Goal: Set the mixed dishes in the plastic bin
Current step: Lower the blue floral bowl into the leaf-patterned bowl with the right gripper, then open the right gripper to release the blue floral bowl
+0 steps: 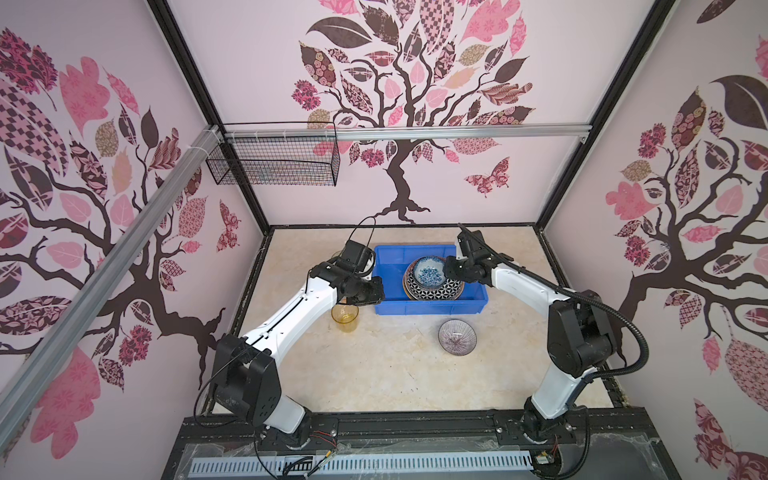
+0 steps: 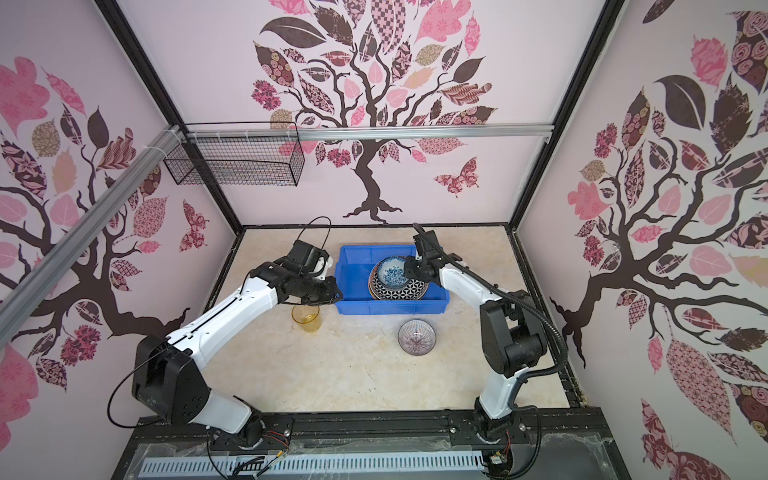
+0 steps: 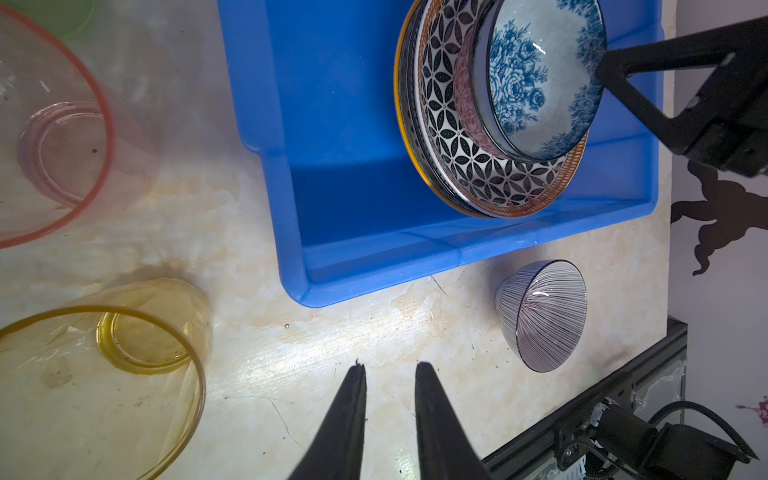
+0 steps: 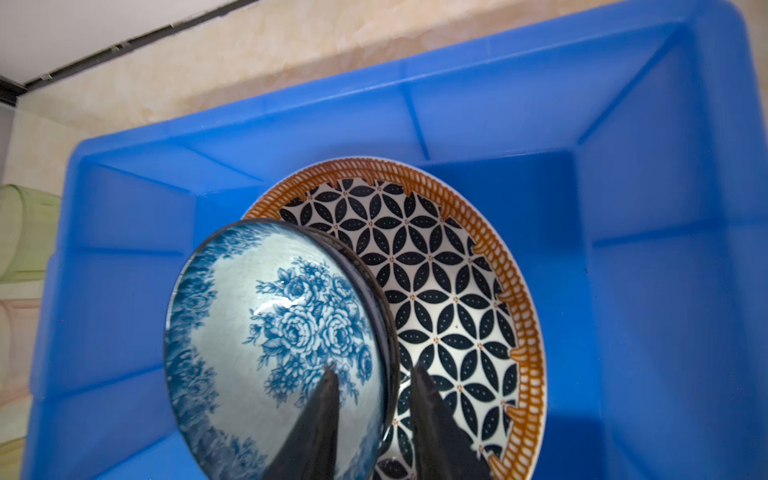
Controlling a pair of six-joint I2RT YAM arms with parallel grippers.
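The blue floral bowl (image 4: 266, 324) rests on the plate stack (image 4: 436, 291) inside the plastic bin (image 4: 415, 104). The right gripper (image 4: 374, 370) straddles its rim, one finger inside, one outside, jaws parted with a visible gap; withdrawal should run straight up. The left gripper (image 3: 388, 365), slightly parted and empty, hovers over the table (image 3: 332, 332) beside the amber tumbler (image 3: 124, 345). The striped bowl (image 1: 457, 337) lies nearer the right arm, on smooth, uncluttered tabletop.

Both top views: bright, even, diffuse light; shadows on the tabletop (image 1: 374, 374) faint and soft-edged. Wide-angle stretch toward the edges. Left wrist view: white glare patch on the tabletop; amber tumbler (image 3: 95, 374) close to lens, soft. Right wrist view: small specular highlight on the blue floral bowl (image 4: 274, 332).
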